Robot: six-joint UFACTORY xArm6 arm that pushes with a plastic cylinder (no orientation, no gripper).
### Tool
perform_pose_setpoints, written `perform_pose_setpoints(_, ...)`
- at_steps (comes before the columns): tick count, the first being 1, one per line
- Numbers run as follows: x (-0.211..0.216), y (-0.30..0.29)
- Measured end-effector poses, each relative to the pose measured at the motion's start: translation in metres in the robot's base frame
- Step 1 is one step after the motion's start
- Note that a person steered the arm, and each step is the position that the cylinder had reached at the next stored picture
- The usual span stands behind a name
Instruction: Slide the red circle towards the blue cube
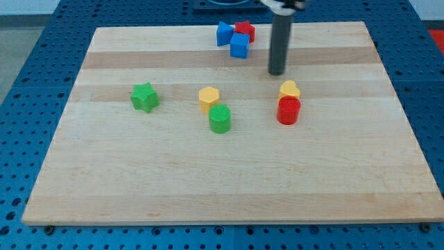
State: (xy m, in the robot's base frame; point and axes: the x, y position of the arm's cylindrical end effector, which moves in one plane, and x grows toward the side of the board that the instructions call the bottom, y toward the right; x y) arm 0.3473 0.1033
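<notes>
Wooden board [229, 187], scattered coloured blocks [220, 119]

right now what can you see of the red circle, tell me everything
The red circle is a short, upright red cylinder that looks like matte plastic, with a flat round top. It stands on the wooden board, right of centre in the view. A yellow block sits against its far side, apparently touching. My tip rests above it toward the view's top, apart from it. The blue cube lies further up and left.

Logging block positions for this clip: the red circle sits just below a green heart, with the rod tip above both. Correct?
Not quite: the heart touching the red circle is yellow, not green, as the camera view shows. My tip does sit above both.
</notes>
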Motion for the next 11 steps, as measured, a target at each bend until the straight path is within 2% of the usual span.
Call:
perform_pose_setpoints(1,0.031,0.038)
perform_pose_setpoints(3,0.099,0.041)
perform_pose_setpoints(4,0.115,0.028)
perform_pose_setpoints(6,0.114,-0.030)
perform_pose_setpoints(7,0.111,-0.039)
perform_pose_setpoints(9,0.105,-0.023)
perform_pose_setpoints(11,0.071,-0.029)
